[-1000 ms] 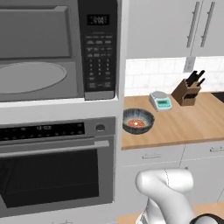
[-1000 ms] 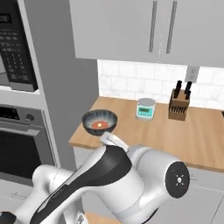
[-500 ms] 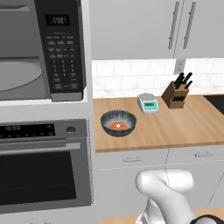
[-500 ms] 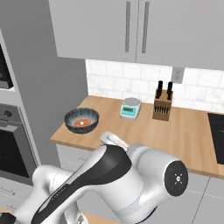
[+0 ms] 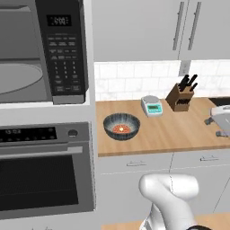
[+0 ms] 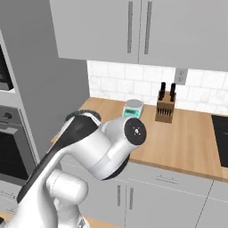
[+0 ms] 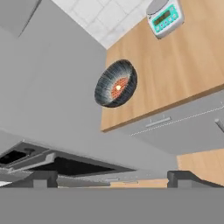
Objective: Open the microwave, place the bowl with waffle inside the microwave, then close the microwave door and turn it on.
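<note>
Apparently pre-grasp: microwave [image 5: 42,51] interior shows, bowl [image 5: 121,126] holding waffle [image 5: 121,129] sits on counter [image 5: 179,130]. Gripper [image 7: 111,178] fingers apart, empty. Next: descend onto bowl rim.

The microwave [image 5: 42,51] runs off the left base view's left and top edges. In the right base view, the white arm hides most of the bowl [image 6: 82,115]. Keypad labels are too small to read.

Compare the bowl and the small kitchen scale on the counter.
The bowl is round, dark blue-grey and open-topped, holding the reddish waffle; the kitchen scale is boxy, pale grey with a teal display panel, and carries nothing. The bowl sits nearer the counter's front edge, the scale by the tiled wall. Both rest on the wooden counter.
</note>
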